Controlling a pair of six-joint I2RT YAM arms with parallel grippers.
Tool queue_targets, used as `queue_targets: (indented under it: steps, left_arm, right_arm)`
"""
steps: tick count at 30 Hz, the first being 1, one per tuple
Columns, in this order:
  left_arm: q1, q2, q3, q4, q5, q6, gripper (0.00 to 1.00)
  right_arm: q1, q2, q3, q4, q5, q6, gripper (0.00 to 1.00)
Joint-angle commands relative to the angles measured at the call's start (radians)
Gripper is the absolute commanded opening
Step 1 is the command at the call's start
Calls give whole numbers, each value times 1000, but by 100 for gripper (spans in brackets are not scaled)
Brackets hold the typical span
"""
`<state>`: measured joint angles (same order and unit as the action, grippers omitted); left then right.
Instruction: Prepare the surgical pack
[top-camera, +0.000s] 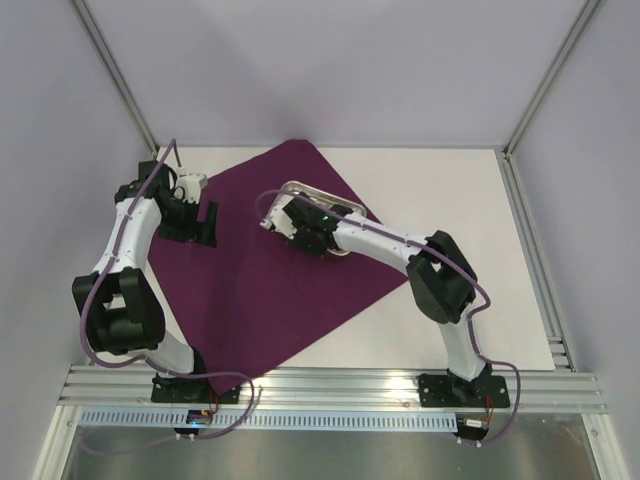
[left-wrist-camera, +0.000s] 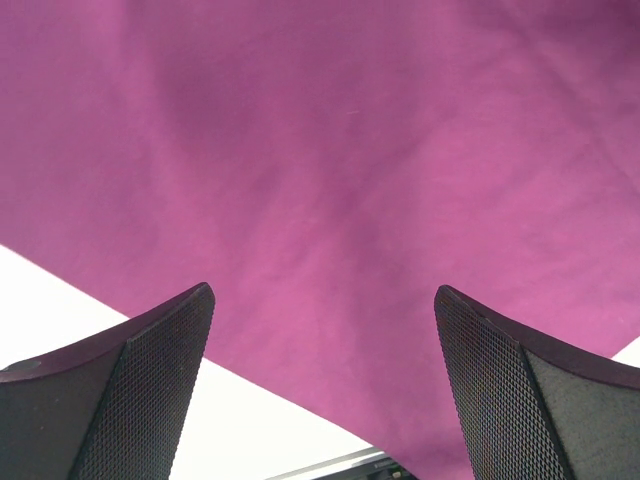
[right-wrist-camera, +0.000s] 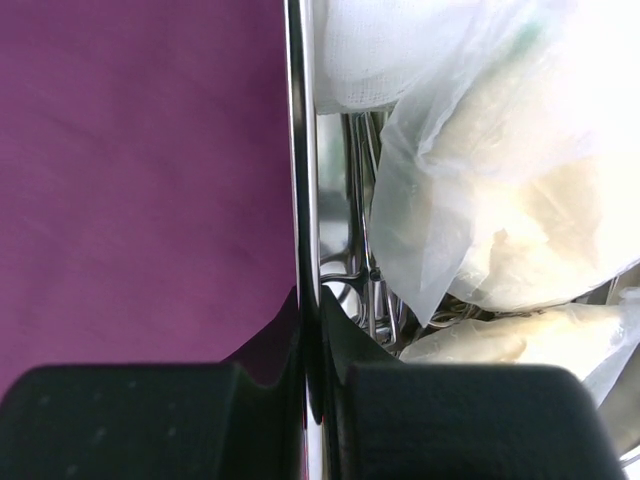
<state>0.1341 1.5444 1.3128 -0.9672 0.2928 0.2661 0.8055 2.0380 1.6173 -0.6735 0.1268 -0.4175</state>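
A dark-purple cloth (top-camera: 260, 280) lies spread as a diamond on the white table. The shiny steel tray (top-camera: 288, 190) sits on the cloth near its far corner. My right gripper (top-camera: 300, 228) is shut on the tray's thin rim (right-wrist-camera: 303, 150), one finger outside, one inside. Inside the tray lie white gauze (right-wrist-camera: 365, 50), pale packets in clear wrap (right-wrist-camera: 510, 200) and steel forceps (right-wrist-camera: 365, 270). My left gripper (top-camera: 190, 228) hangs open over the cloth's left edge (left-wrist-camera: 330, 180), its fingers (left-wrist-camera: 150, 380) wide apart with nothing between them.
White table surface (top-camera: 450, 200) lies to the right of the cloth and at the far left corner. Aluminium frame posts (top-camera: 115, 80) rise at the back corners. A metal rail (top-camera: 330, 385) runs along the near edge by the arm bases.
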Motion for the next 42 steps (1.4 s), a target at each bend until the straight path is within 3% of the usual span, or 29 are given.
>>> queue_targets:
  steps: [1,8,17,20,21,24,27,35,42]
  left_arm:
    - [53,2,-24,42,-7,-11,100]
    - [104,-6,-56,58,-32,10,100]
    - [113,-17,-73,64,-32,22,100]
    - [113,-18,-73,65,-30,24,100]
    - [113,-17,-73,64,-29,24,100]
    - [113,-18,-70,62,-26,21,100]
    - [113,-17,-69,58,-15,22,100]
    - [113,-18,-66,53,-6,24,100]
    - [113,-18,-61,51,-7,24,100]
  right_arm:
    - [90,69,136,28,22,-20,0]
    - [217,203,297,-38,-10,-36,0]
    - [273,237,325,-51,-49,-53,1]
    - [271,241,349,-69,-47,-56,9]
    - [271,241,358,-74,-55,-58,20]
    - [274,237,368,-81,-43,-58,37]
    - [282,214,368,-80,-24,-60,47]
    - [313,90,331,-71,19,-73,56]
    - [334,-45,247,-67,-74,-69,59]
